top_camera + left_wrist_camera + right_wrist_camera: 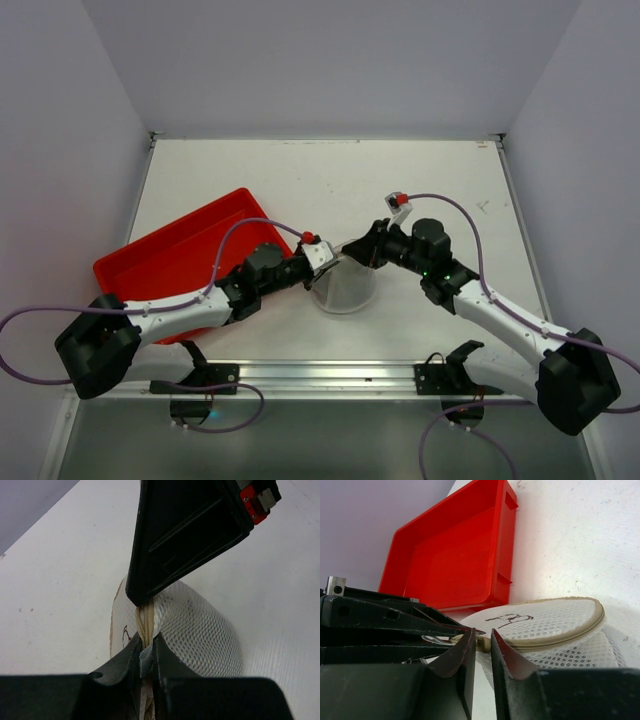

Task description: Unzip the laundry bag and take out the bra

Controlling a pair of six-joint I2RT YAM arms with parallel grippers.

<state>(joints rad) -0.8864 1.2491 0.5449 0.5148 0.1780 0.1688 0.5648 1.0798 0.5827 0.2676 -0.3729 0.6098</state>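
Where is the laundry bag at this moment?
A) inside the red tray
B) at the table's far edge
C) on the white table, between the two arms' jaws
C: in the top view the laundry bag rests on the white table, with jaws meeting it from both sides, right of the red tray.

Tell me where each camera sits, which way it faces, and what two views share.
Top external: fixed above and behind the robot, looking down on the table; the left arm and right arm show.
Left wrist: looks along the left gripper at the laundry bag; its own fingers pinch the zipper rim.
Right wrist: looks over the bag's lid towards the red tray; the right gripper shows at the bottom.
Shared: both wrist views show the laundry bag and the other arm's gripper.
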